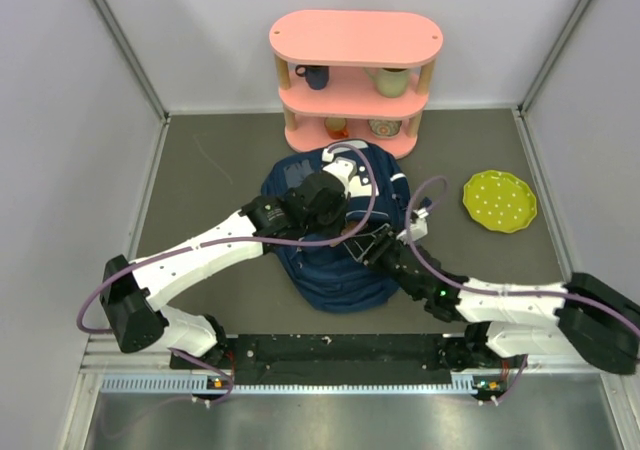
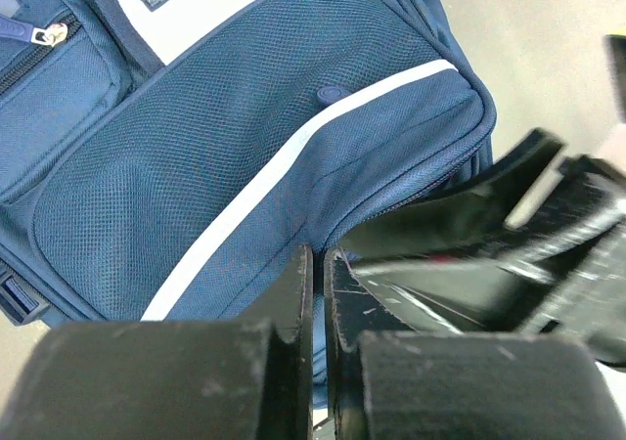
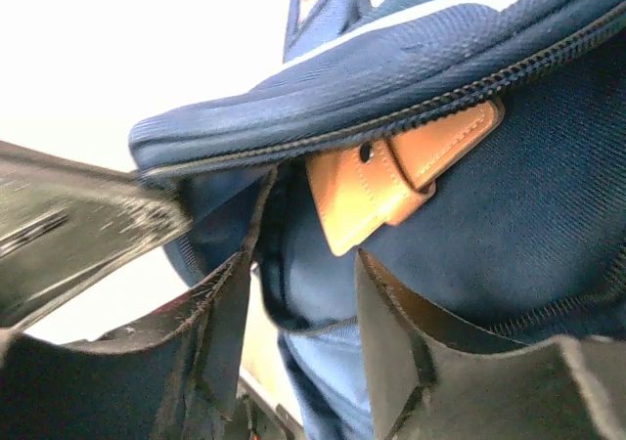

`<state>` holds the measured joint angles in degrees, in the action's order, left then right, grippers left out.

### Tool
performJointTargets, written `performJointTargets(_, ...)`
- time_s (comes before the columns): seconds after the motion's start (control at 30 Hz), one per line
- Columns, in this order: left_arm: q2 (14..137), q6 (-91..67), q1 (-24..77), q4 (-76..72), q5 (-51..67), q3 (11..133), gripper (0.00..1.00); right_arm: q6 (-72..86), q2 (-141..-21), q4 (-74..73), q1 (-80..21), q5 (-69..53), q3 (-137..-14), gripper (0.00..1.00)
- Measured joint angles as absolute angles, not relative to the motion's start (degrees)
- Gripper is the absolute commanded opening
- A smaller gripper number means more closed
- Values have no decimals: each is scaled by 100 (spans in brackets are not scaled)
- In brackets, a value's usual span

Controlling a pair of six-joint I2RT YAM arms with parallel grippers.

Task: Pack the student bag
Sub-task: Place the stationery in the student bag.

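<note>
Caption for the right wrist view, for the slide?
Right gripper open at the bag's unzipped mouth, under a tan case; left gripper pinching the flap edge.

Pale grey panel walls [image 1: 60, 90] on 3 sides; dark grey matte tabletop [image 1: 210, 170]; pink oval 3-tier shelf unit w/ wooden posts [image 1: 355, 36] back centre. Even light.

Shows a dark blue student bag [image 1: 330, 282] lying on the grey worktop [image 1: 220, 170]. Shows the left arm [image 1: 205, 245] and the right arm [image 1: 500, 300] both bent in over the bag. Behind the bag, a pink shelf [image 1: 355, 38] with cups [image 1: 312, 75]. Off to the right, a green plate [image 1: 499, 201] with white dots, well apart from the bag.
</note>
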<state>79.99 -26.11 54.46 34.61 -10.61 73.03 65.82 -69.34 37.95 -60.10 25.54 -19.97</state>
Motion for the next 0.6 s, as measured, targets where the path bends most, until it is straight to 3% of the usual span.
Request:
performJointTargets(0.3, 7996, -2685, 5426, 3358, -1004, 7188, 0, 5857, -4032, 1981, -6010, 1970, -1492, 51)
performJointTargets(0.33, 7996, -2692, 5422, 3345, -989, 7170, 4, 5828, -3658, 1675, -6010, 1979, -1487, 51)
performJointTargets(0.37, 7996, -2696, 5417, 3332, -963, 7146, 21, 5804, -3155, 1225, -6010, 2036, -1490, 52)
performJointTargets(0.5, 7985, -2724, 5395, 3321, -714, 7057, 68, 5806, -1726, -158, -6010, 2602, -1498, 65)
performJointTargets(0.6, 7889, -2768, 5382, 3301, -521, 7026, 83, 5771, -961, -1013, -6007, 3273, -1505, 71)
